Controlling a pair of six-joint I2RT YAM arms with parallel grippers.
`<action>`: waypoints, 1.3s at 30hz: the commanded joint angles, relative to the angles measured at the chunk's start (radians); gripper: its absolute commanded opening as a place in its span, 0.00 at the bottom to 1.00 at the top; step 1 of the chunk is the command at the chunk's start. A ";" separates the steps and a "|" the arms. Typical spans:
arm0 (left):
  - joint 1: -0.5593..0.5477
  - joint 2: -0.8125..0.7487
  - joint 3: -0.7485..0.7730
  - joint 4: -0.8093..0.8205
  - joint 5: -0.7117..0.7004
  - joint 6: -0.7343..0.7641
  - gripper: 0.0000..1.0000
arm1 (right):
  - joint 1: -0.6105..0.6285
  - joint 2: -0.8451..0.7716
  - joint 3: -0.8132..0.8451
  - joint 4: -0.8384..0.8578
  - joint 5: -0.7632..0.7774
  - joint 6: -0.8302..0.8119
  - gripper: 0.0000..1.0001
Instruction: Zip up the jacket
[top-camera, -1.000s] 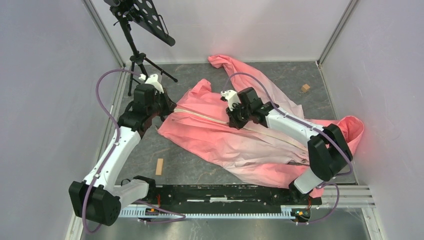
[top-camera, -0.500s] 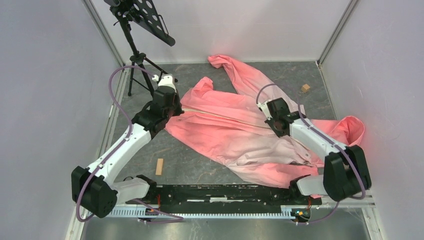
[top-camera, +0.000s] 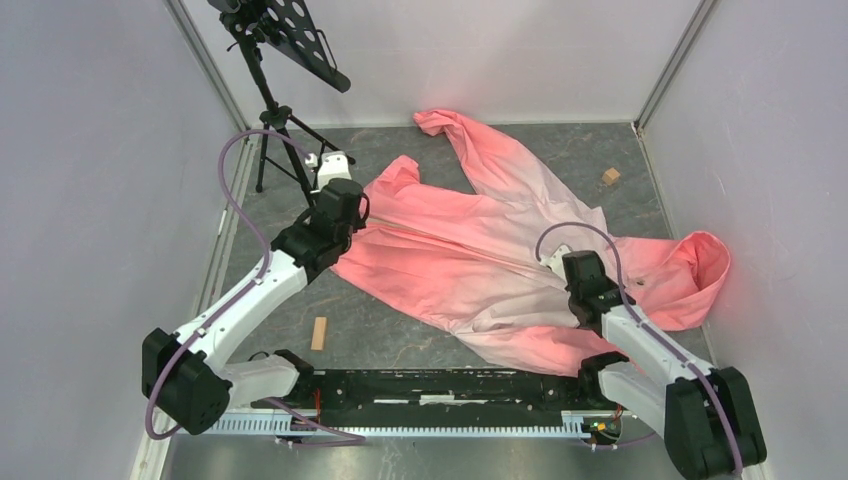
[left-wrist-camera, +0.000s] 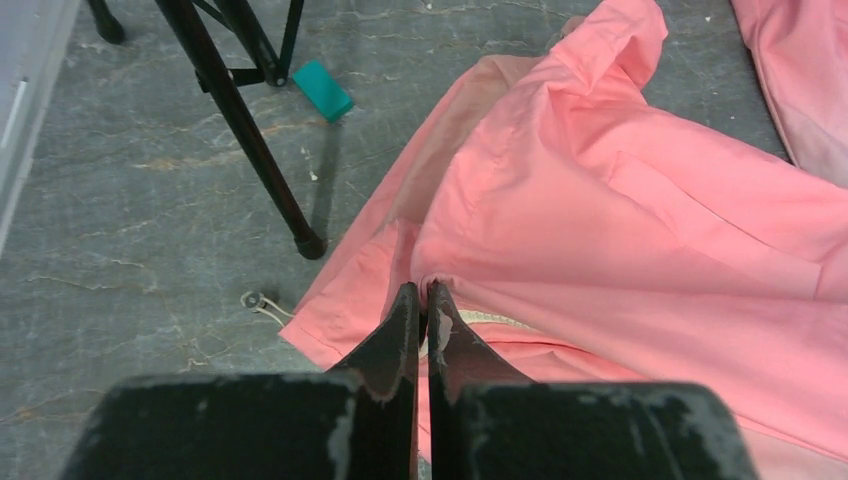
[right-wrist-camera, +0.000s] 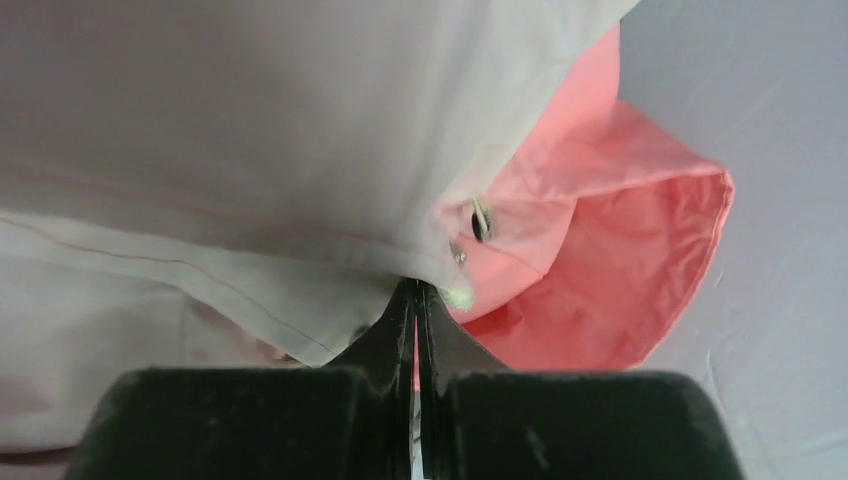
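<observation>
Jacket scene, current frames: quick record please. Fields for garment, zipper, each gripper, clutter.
jacket: spread on the table, hood on the right arm's side, one sleeve toward the far wall
zipper: pale strip leading away from the left fingertips; closed or not, cannot tell
left gripper: shut, pinching the hem by the zipper end
right gripper: shut, pinching a pale fabric edge near the hood
clutter: tripod stand, wooden block, second block, teal block
</observation>
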 joint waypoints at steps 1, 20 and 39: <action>-0.034 -0.011 0.002 0.038 -0.237 0.082 0.02 | -0.066 -0.086 -0.098 0.164 0.170 -0.169 0.00; -0.036 0.021 -0.012 0.058 -0.327 0.109 0.02 | -0.373 -0.190 -0.255 0.573 -0.100 -0.280 0.00; -0.050 0.091 -0.002 0.074 -0.142 0.084 0.02 | -0.237 -0.725 -0.094 0.196 -0.456 -0.059 0.80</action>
